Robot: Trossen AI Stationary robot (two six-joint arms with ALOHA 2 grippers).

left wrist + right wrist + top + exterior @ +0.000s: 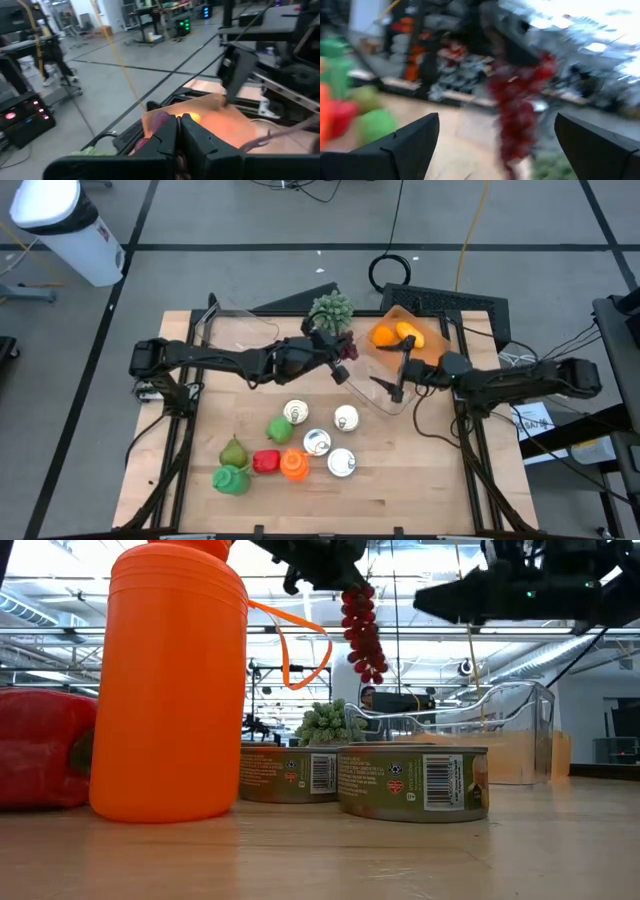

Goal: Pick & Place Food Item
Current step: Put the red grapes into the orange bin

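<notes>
A bunch of dark red grapes [363, 635] hangs in the air from my left gripper [338, 360], which is shut on it above the table's middle, in front of a green succulent plant [332, 310]. The bunch also shows in the high view [342, 373] and, blurred, in the right wrist view [517, 115]. My right gripper [396, 376] is open and holds nothing; it hovers just right of the grapes, over a clear plastic tub [400, 408]. An orange tub behind it holds orange fruit [397, 335]. My left gripper pinches the grape bunch at its top end [350, 592] between its two shut fingers [167, 137]. The fingers come from the table's left and from above. The bunch hangs straight down below them, lifted well clear of the table.
On the near half of the table stand several tins [318, 442], an orange bottle [293, 466], a red pepper [265, 462], a green bottle [232, 479], a pear [235, 450] and a lime [279, 429]. A large black panel lies beyond the tub.
</notes>
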